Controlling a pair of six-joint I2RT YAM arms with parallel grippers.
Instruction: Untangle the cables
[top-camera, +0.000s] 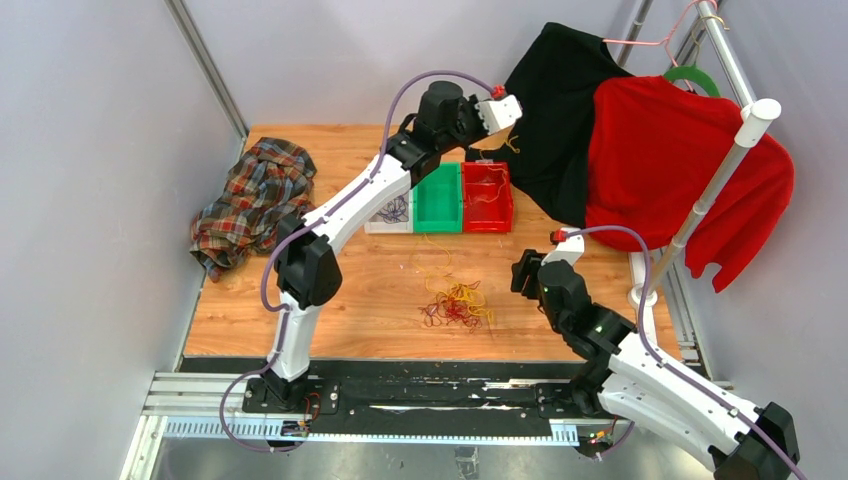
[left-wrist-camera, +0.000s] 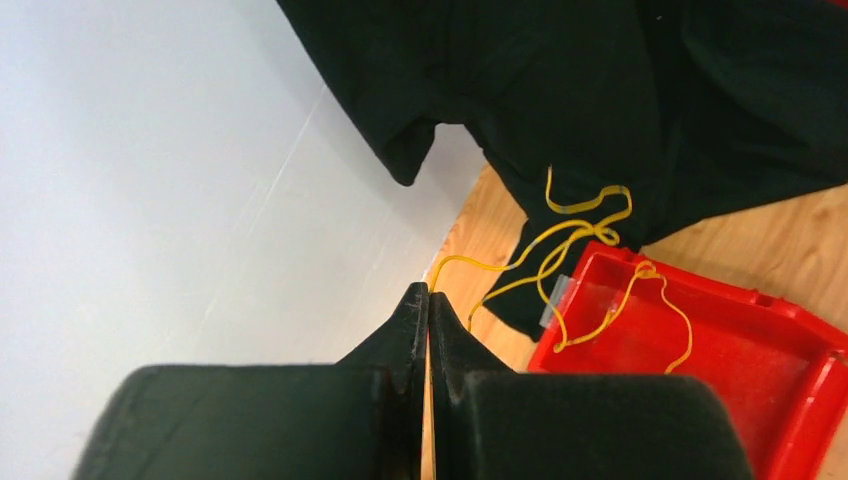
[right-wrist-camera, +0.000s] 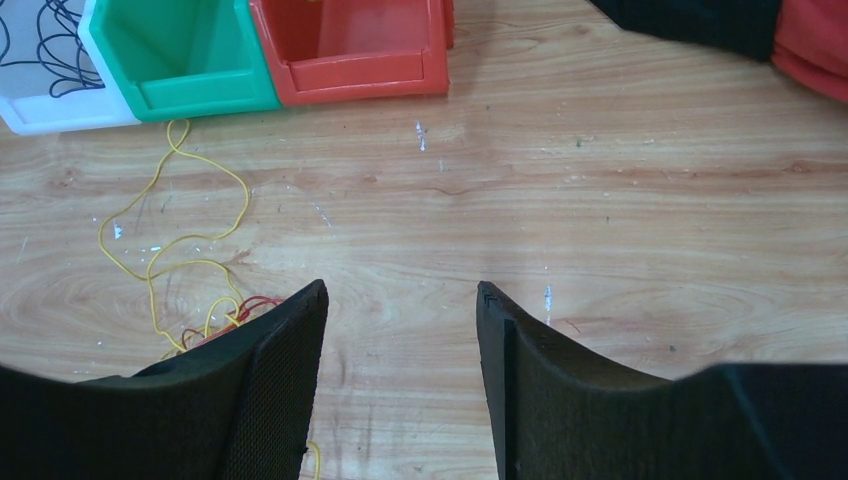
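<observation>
Cables: tangled, centre of top view | left gripper: pressed together on yellow strand trailing into red bin, judged freed for stowing | right gripper: spread, empty, poised beside them.

On the wooden counter, a crumpled plaid cloth lies far left — a white bin, green bin and red bin stand in a row at the back — while a black garment and red garment hang at the right.
</observation>
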